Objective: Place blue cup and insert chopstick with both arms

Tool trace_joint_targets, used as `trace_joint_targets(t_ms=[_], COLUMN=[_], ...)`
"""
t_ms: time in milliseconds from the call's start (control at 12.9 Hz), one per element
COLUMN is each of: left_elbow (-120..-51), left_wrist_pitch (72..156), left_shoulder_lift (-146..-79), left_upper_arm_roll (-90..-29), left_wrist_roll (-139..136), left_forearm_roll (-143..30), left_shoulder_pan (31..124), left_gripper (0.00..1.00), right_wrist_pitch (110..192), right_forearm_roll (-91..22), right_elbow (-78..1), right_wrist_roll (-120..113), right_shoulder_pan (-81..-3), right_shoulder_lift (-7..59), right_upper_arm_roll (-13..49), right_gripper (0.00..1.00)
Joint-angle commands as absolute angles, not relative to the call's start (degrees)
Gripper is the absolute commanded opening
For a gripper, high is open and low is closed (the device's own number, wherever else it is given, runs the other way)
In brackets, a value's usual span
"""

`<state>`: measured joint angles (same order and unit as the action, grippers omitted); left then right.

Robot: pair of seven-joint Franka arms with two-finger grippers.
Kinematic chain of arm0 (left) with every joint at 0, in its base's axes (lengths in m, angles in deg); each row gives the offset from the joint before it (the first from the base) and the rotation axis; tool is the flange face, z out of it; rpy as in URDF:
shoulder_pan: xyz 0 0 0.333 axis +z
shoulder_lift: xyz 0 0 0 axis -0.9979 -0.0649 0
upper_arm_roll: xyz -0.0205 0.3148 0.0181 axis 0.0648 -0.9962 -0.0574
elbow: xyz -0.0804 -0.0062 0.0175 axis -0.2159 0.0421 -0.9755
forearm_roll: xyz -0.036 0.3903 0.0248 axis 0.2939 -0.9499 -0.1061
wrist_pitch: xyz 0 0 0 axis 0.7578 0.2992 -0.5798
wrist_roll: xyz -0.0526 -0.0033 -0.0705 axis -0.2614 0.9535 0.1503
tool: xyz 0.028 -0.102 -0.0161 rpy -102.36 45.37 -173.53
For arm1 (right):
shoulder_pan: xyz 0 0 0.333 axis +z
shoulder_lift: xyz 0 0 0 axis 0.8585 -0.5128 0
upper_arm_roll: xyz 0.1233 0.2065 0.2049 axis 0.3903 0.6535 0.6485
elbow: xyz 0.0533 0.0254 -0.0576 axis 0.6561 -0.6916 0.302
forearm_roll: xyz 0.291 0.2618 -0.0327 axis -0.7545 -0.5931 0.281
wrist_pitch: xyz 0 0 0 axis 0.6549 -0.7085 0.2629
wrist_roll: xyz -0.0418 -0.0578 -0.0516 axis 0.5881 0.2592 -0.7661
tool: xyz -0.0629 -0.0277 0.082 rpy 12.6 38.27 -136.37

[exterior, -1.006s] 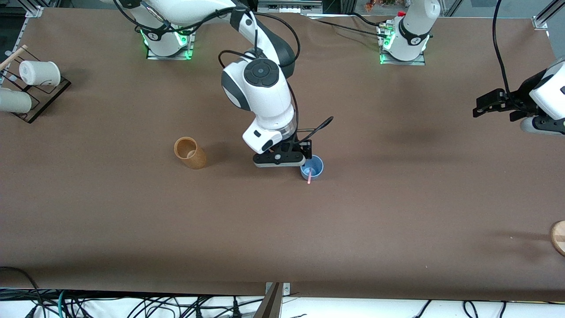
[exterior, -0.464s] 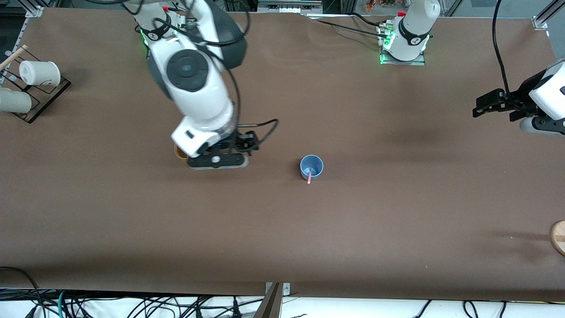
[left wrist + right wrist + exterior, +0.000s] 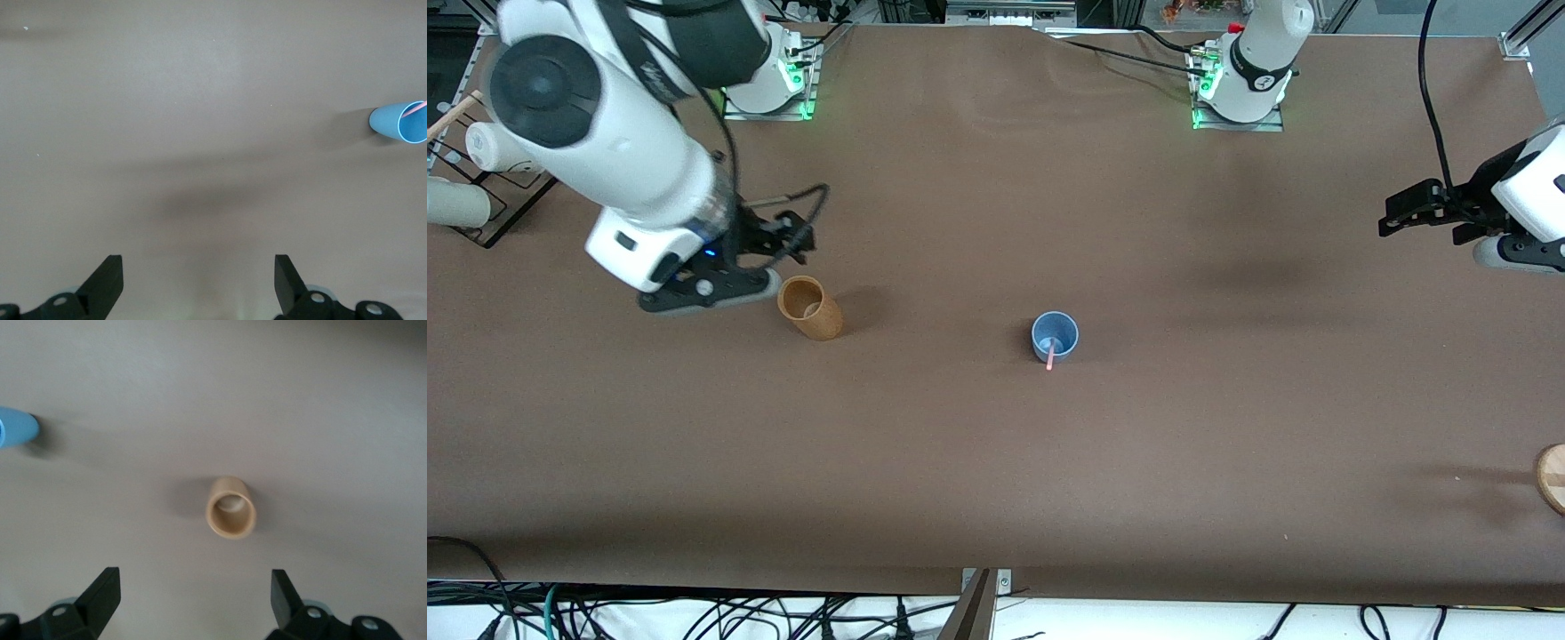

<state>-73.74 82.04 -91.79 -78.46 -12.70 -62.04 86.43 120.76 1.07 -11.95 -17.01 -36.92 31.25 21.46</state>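
The blue cup [image 3: 1055, 335] stands upright mid-table with the pink chopstick [image 3: 1050, 356] leaning in it, its end sticking out over the rim. My right gripper [image 3: 778, 236] is open and empty, up over the table beside the tan-brown cup [image 3: 810, 308], well apart from the blue cup. In the right wrist view the open gripper [image 3: 193, 595] looks down on the tan-brown cup [image 3: 231, 507], with the blue cup [image 3: 17, 429] at the edge. My left gripper [image 3: 1409, 210] waits open and empty at the left arm's end; its wrist view [image 3: 198, 277] shows the blue cup [image 3: 395, 123] and chopstick [image 3: 417, 108].
A black wire rack [image 3: 511, 191] with white cups [image 3: 507, 147] stands at the right arm's end of the table. A round wooden piece [image 3: 1552, 476] lies at the left arm's end, nearer the front camera.
My right gripper has drawn away from the blue cup and swung past the tan-brown cup toward the right arm's end. The cup and chopstick stayed put. The left arm has not moved.
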Motion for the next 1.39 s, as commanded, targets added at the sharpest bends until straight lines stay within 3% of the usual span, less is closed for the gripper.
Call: trace_joint_targets(t_ms=[0,310,774,1315], left_elbow=[-74.18,-74.09,-74.01,-73.66], left_wrist_pitch=[82.36,82.36,82.36,82.45], left_shoulder_lift=[-91.37,-91.37,-91.37,-91.46], left_upper_arm_roll=[-78.69,-78.69,-78.69,-78.77], left_wrist_roll=[-13.15,-13.15,-13.15,-13.68], left_forearm_roll=[-60.85,-60.85,-60.85,-61.72], left_shoulder_pan=[86.28,86.28,86.28,86.28], left_gripper=[1.00,1.00,1.00,1.00], right_wrist_pitch=[121.95,121.95,121.24,121.24], right_forearm_roll=[0.24,0.15,-3.62,-2.57], right_elbow=[-26.45,-33.41,-28.24,-27.80], right_wrist_roll=[-9.86,-3.43,-2.72,-2.63], right_shoulder_pan=[-42.78,-49.64,-51.06,-50.89], right_shoulder_lift=[44.26,51.84,48.34,48.42], right_upper_arm_roll=[23.10,24.86,22.24,22.14], right_gripper=[1.00,1.00,1.00,1.00])
